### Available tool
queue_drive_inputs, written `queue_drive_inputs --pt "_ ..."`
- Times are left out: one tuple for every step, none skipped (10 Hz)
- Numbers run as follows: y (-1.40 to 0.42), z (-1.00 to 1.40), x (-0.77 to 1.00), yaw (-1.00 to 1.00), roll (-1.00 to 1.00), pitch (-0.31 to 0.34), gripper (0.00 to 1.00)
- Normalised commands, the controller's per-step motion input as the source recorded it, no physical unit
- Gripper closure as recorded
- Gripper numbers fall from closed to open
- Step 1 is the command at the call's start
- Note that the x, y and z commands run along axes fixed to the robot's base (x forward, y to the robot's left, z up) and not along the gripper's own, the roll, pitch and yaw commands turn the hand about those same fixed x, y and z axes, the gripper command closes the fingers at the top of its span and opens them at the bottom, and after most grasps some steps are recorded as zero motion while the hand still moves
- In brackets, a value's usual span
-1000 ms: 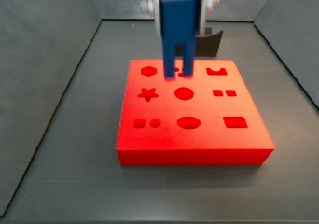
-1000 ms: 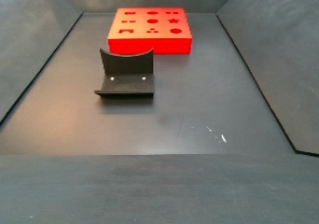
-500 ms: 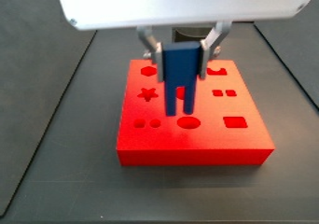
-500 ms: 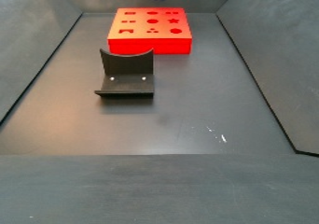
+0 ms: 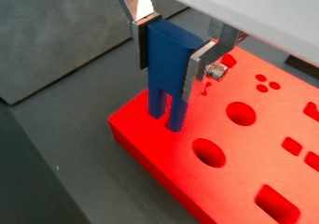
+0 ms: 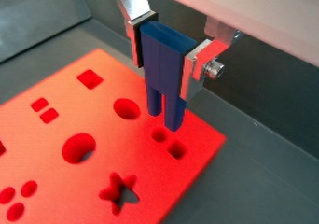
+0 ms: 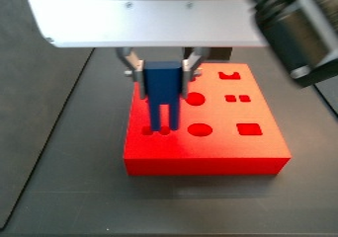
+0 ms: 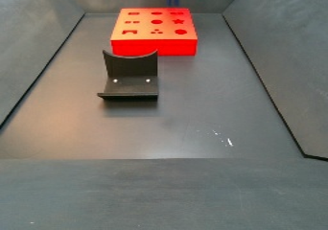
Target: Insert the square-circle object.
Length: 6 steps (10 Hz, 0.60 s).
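Observation:
My gripper (image 7: 161, 73) is shut on the square-circle object (image 7: 161, 91), a small bright blue piece held upright with its two legs pointing down. It hangs over the front-left corner of the red block (image 7: 211, 164), with the leg tips close above the pair of small holes there. Both wrist views show the silver fingers clamping its upper body (image 5: 169, 78) (image 6: 166, 74) above the red block (image 5: 237, 176) (image 6: 93, 111). I cannot tell whether the legs touch the surface. In a side view the red block (image 8: 153, 46) lies far back, and the gripper is out of view there.
The red block has several shaped holes on top, among them a star, circles and squares. The dark fixture (image 8: 128, 78) stands on the grey floor in front of the block. Sloped grey walls enclose the floor on both sides.
The gripper has carried the blue piece from high above the block's front part toward its front-left corner and lowered it. The red block and the fixture have not moved.

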Motion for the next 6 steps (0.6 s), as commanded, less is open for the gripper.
queue_drive_inputs --pt "0.11 0.0 -0.08 0.0 0.0 0.0 1.0" --pt "0.15 0.0 0.0 0.03 0.0 0.0 1.0" --pt "0.19 -0.03 0.0 0.09 0.01 0.0 1.0" --pt "0.09 -0.11 -0.03 0.04 0.06 0.0 1.0" --pt "0.0 -0.14 -0.25 0.0 0.05 0.0 1.0" --pt "0.0 -0.14 -0.22 0.0 0.06 0.0 1.0"
